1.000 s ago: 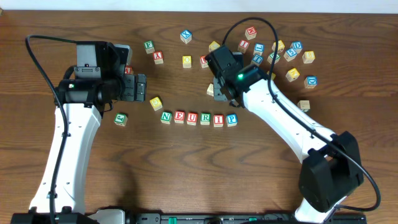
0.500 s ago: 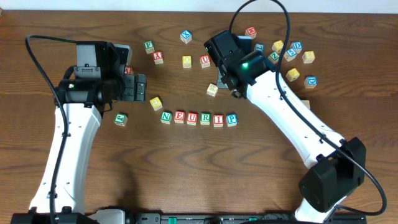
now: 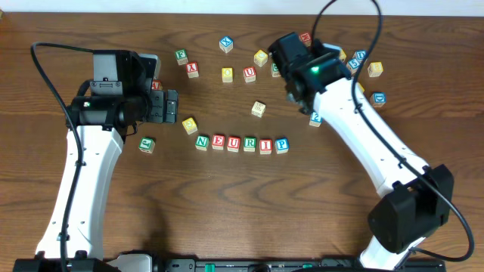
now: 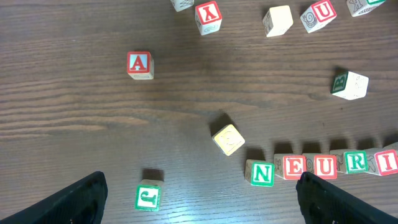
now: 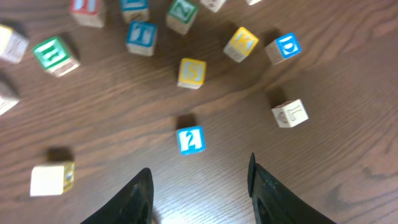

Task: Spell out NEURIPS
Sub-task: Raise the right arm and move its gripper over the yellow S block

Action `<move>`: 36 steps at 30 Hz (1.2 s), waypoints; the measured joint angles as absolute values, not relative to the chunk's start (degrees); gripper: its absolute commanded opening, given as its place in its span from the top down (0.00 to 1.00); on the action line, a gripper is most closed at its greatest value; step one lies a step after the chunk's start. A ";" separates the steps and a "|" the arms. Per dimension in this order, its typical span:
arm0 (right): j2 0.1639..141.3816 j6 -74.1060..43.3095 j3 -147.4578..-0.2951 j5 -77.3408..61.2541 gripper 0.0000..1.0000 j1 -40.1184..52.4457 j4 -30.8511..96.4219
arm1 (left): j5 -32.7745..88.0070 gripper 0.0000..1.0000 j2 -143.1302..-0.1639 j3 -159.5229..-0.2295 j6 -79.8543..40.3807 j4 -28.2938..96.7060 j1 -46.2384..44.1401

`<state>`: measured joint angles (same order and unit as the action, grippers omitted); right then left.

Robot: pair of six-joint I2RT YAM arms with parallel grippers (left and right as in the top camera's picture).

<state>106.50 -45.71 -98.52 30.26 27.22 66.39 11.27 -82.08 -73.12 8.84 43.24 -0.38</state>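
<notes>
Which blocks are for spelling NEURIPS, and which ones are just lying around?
For the word, lined up in a row: green N, red E, red U, green R, red I, blue P. No S after them yet.

Just lying about: red A, red X, spare U, lone green cube.

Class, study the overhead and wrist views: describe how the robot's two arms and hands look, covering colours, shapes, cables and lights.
The left arm and right arm have smooth white tubular links with bulky black joint housings. A thin black cable loops beside each. A small green light glows on the right wrist. The left hand and right hand are black and two-fingered.
</notes>
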 measured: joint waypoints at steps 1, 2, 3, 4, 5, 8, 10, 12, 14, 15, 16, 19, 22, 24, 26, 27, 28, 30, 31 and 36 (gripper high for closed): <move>106.50 -45.91 -98.52 30.04 0.56 26.30 66.39 | 11.27 0.04 -82.08 -73.14 8.84 43.24 -0.38; 106.50 -46.00 -98.52 29.85 0.55 25.74 66.39 | 11.27 0.04 -82.08 -73.14 8.84 43.24 -0.38; 106.50 -46.09 -98.52 29.47 0.56 24.95 66.39 | 11.27 0.04 -82.08 -73.14 8.86 43.24 -0.38; 106.50 -46.11 -98.52 29.15 0.56 24.27 66.39 | 11.27 0.04 -82.08 -73.14 8.84 43.24 -0.38; 106.50 -46.13 -98.52 28.82 0.56 23.62 66.37 | 11.27 0.04 -82.08 -73.14 8.84 43.24 -0.38; 106.50 -46.22 -98.52 28.03 0.56 22.02 66.26 | 11.27 0.04 -82.08 -73.14 8.84 43.24 -0.38; 106.50 -46.28 -98.52 27.68 0.56 21.37 65.80 | 11.27 0.04 -82.08 -73.14 8.86 43.24 -0.38; 106.50 -46.28 -98.52 27.51 0.55 21.21 65.10 | 11.27 0.04 -82.08 -73.14 8.86 43.24 -0.38; 106.50 -46.28 -98.52 27.20 0.55 21.23 64.29 | 11.27 0.04 -82.08 -73.14 8.86 43.24 -0.38; 106.50 -46.28 -98.52 27.03 0.54 21.23 63.72 | 11.27 0.04 -82.08 -73.14 8.86 43.24 -0.38; 106.50 -46.28 -98.52 26.85 0.51 21.23 63.18 | 11.27 0.04 -82.08 -73.14 8.86 43.24 -0.38; 106.50 -46.22 -98.52 26.63 0.39 21.23 61.82 | 11.27 0.04 -82.08 -73.14 8.84 43.24 -0.38; 106.54 -46.00 -98.54 26.41 0.40 21.23 60.12 | 11.27 0.04 -82.08 -73.14 8.86 43.24 -0.38; 106.80 -45.84 -98.56 26.37 0.40 21.23 59.40 | 11.27 0.04 -82.08 -73.14 8.84 43.24 -0.38; 107.24 -45.80 -98.56 26.37 0.40 21.21 59.22 | 11.27 0.04 -82.08 -73.14 8.86 43.24 -0.38; 107.57 -45.65 -98.56 26.33 0.39 21.21 59.09 | 11.27 0.04 -82.08 -73.14 8.84 43.24 -0.38; 108.01 -45.39 -98.56 26.28 0.37 21.21 58.72 | 11.27 0.04 -82.08 -73.14 8.84 43.24 -0.38; 108.79 -44.12 -98.56 25.65 0.34 21.17 57.30 | 11.27 0.04 -82.08 -73.14 8.84 43.24 -0.38; 109.34 -42.92 -98.59 24.97 0.34 21.04 55.55 | 11.27 0.04 -82.08 -73.14 8.86 43.22 -0.38; 111.92 -38.35 -98.59 19.33 0.40 19.59 51.20 | 11.27 0.04 -82.08 -73.14 8.84 43.24 -0.38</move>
<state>111.92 -38.35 -98.59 19.33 19.59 51.20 11.27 -82.08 -73.14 8.84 43.24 -0.38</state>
